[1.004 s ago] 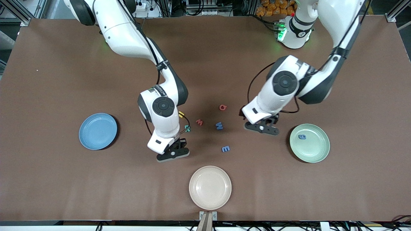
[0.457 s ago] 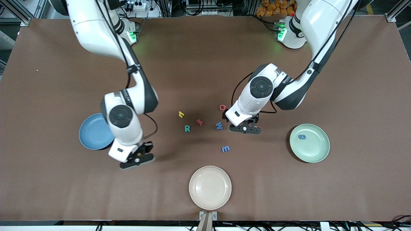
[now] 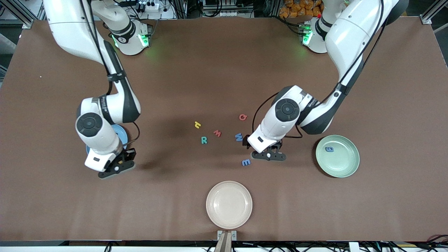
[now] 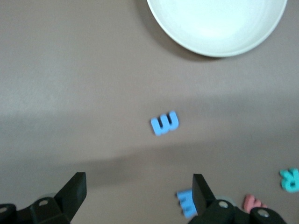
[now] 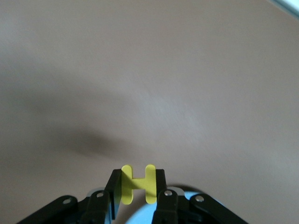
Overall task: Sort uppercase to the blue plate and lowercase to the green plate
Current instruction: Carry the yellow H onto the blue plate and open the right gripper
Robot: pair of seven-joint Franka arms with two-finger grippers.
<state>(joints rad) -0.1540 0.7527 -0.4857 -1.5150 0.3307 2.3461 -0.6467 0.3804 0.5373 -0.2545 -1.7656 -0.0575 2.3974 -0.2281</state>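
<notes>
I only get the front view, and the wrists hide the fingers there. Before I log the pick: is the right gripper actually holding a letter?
Observer: Yes. By the blue plate's rim, the right gripper is shut on the yellow H, which is pinched upright between its fingers.
Operator: And the left gripper, open or shut?
Observer: The left gripper is open wide with nothing between its fingers.
Operator: What is it lined up with?
Observer: The blue E lies flat on the table, centred ahead of the gap and untouched.
</notes>
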